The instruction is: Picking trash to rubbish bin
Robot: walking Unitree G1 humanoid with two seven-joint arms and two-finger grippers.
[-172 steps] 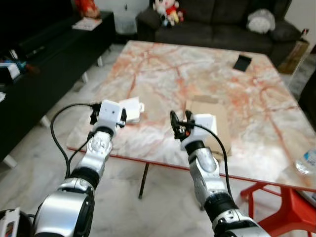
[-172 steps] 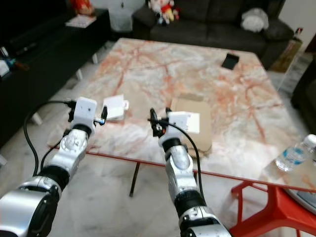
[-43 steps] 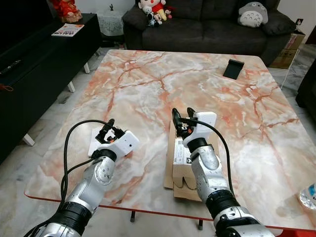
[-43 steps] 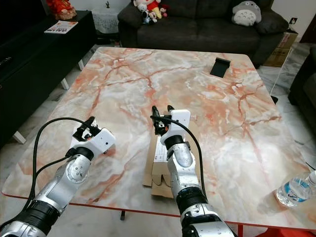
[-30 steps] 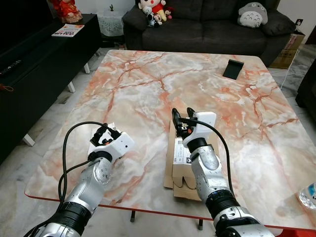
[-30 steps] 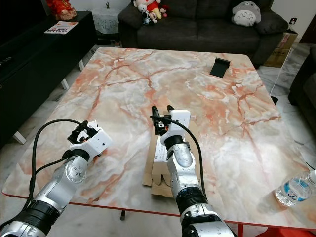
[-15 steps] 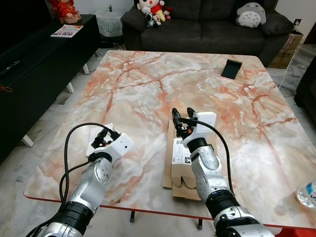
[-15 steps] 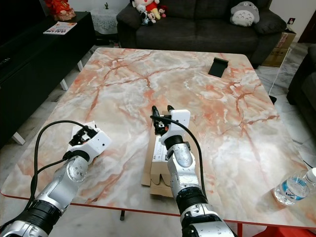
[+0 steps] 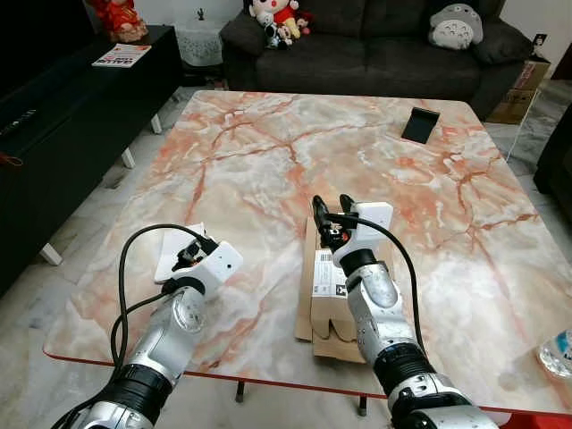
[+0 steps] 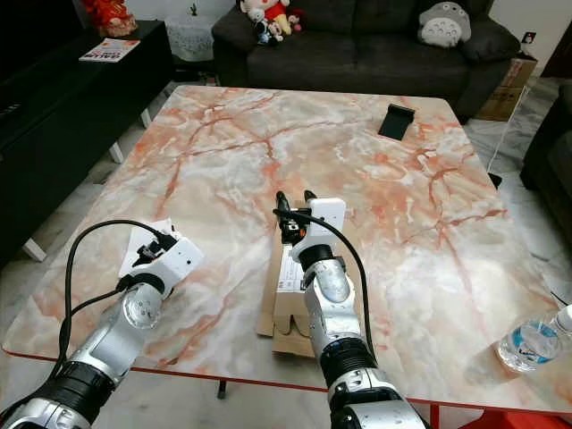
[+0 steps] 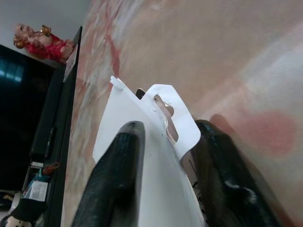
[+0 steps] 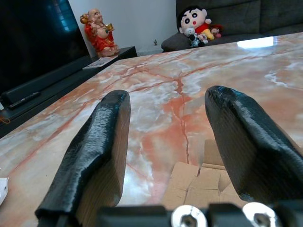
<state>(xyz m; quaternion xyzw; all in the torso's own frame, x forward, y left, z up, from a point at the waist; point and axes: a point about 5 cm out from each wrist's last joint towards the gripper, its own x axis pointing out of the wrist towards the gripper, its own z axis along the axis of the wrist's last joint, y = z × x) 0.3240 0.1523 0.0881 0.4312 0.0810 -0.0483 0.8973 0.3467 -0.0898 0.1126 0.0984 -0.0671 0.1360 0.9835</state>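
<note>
Lower left of the head view: left gripper (image 9: 189,260) is sitting at the near end of the flat white paper packet with a punched hanger tab (image 9: 177,252), which is tilted up on the orange-veined marble table (image 9: 268,152) close to its left edge. In the left wrist view the two black fingers (image 11: 116,177) are standing apart on either side of the packet (image 11: 142,156), tab end pointing away from the wrist. Whether the pads are touching the paper cannot be told. Judgement: the packet's long axis is running roughly along the fingers' reach, so closing across its thickness looks feasible. The sheet is tilted up off the marble, so a slip under the fingertips is the risk.

Lower centre: right gripper (image 9: 331,217) is hovering over the far end of the flattened brown cardboard box with a white label (image 9: 323,286), fingers spread wide and holding nothing. The left arm is the nearer to the packet.

Further up the frame the marble is bare, giving lifting room, up to a black phone-like object (image 9: 420,124) near the far right edge. Dark sofa (image 9: 375,40) beyond. No rubbish bin is identifiable.
</note>
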